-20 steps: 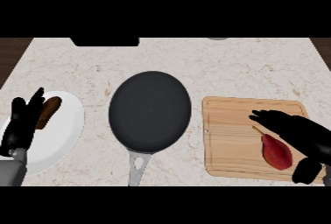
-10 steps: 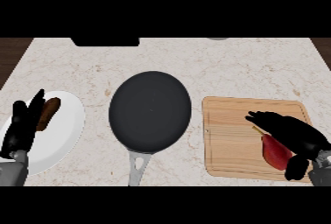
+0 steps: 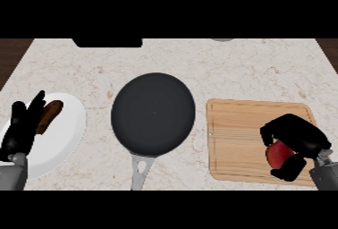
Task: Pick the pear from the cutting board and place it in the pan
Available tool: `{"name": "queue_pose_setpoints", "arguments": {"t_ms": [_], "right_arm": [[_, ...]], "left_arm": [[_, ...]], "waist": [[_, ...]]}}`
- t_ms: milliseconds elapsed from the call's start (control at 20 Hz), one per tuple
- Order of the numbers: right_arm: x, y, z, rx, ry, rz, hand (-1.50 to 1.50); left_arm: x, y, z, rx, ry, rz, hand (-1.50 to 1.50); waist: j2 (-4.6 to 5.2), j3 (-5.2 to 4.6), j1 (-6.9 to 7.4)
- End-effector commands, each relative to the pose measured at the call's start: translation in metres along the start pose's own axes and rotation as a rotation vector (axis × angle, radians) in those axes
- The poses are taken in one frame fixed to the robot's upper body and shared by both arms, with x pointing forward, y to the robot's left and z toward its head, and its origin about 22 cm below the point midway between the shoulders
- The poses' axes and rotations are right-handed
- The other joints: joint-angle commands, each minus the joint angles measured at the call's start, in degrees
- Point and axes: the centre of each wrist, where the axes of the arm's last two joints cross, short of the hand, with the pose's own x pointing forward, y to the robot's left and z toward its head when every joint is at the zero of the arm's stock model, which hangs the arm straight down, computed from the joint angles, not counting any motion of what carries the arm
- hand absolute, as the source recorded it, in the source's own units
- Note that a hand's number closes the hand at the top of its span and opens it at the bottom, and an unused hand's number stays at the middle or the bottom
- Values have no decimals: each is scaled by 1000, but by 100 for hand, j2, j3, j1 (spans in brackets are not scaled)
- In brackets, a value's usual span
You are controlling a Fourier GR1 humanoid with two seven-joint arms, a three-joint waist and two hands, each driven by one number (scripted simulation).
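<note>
One pear (image 3: 280, 153), red, sits inside my right hand (image 3: 298, 142), fingers and thumb curled round it, low on cutting board (image 3: 251, 129) near its right edge. Grasp looks closed; I judge lift comes next. My plan: raise straight up, clear board, carry left of hand to pan (image 3: 153, 114), lower over dark centre, avoid handle. Left hand (image 3: 21, 129) rests with straight fingers over white plate (image 3: 63, 134) holding brown item (image 3: 48, 117). Counter (image 3: 198, 62) beyond.
</note>
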Motion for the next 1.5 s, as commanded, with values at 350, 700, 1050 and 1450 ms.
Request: {"name": "queue_pose_setpoints", "arguments": {"t_ms": [350, 700, 1050, 1450], "right_arm": [[-12, 8, -1, -117, 136, -71, 150], [-13, -12, 21, -342, 71, -130, 150], [22, -55, 36, -726, -153, -224, 150], [80, -80, 14, -708, -181, -319, 150]], "left_arm": [[4, -3, -1, -11, 27, 6, 0], [-17, 9, 5, -11, 14, 7, 0], [5, -2, 0, -5, 18, 5, 0], [3, 9, -5, -11, 21, 2, 0]], "waist": [[20, 4, -11], [19, 3, -44], [5, 5, -74], [22, 2, -5]]}}
